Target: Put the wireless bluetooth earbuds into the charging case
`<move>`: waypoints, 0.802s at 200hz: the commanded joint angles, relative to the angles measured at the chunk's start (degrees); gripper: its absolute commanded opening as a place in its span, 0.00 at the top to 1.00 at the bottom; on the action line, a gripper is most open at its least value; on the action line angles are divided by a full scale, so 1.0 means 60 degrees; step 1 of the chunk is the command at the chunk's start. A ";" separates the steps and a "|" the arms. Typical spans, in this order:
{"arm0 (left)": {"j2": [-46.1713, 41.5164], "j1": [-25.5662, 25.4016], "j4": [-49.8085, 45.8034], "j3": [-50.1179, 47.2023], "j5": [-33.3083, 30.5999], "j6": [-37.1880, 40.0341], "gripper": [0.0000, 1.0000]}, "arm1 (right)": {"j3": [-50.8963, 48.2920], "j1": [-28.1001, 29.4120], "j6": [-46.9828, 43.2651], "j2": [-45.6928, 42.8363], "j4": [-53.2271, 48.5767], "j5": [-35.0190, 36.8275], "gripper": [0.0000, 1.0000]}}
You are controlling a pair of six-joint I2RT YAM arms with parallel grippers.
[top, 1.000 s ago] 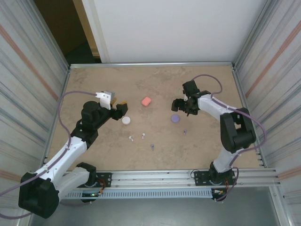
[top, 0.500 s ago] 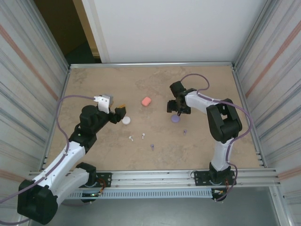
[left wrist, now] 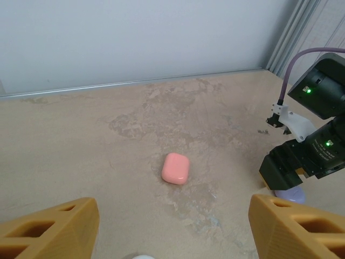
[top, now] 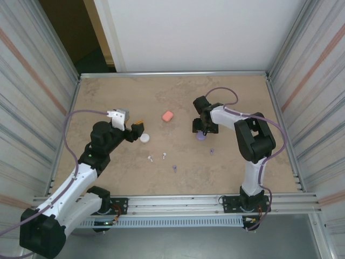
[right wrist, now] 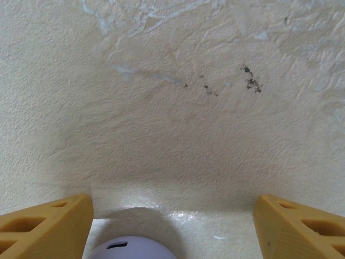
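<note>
My left hand (top: 136, 129) hangs high over the beige, stone-patterned surface (top: 108, 97). Its orange fingers (left wrist: 51, 226) are spread wide and grip nothing. A small round white charging case (top: 144, 138) lies just beside its fingertips, on the side nearer me. Well ahead of this hand, its wrist camera shows a rounded coral-pink charging case (left wrist: 176, 168) lying closed and alone.

My right hand (top: 201, 129) points down right above a round lilac charging case (top: 200, 136). In its wrist camera the fingers (right wrist: 46, 229) stand wide apart. The lilac case's top, with a small dark slot, sits between them, closer to one finger. I cannot tell that either finger touches it, and nothing is gripped.

Two tiny white stemmed earbuds (top: 150, 158) lie loose on the surface, nearer me than the left hand and off toward the right hand's side. One tiny purple stemmed earbud (top: 212, 151) lies near the right hand, on its near side. A second purple earbud (top: 174, 168) lies further back toward me, between the two hands. All four lie apart from the cases.
</note>
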 commanded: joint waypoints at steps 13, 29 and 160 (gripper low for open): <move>-0.0036 0.0061 -0.0044 0.0055 -0.0030 0.0135 0.27 | -0.0487 0.0095 0.0136 -0.0473 -0.0322 0.0214 0.23; -0.0005 0.0061 -0.0044 0.0083 -0.0008 0.0131 0.26 | -0.0640 0.0092 0.0171 -0.0638 -0.0263 0.0207 0.23; 0.0442 0.0061 -0.0044 0.0390 0.0244 0.0030 0.26 | -0.2088 -0.0064 0.0370 -0.1803 0.0139 -0.0134 0.25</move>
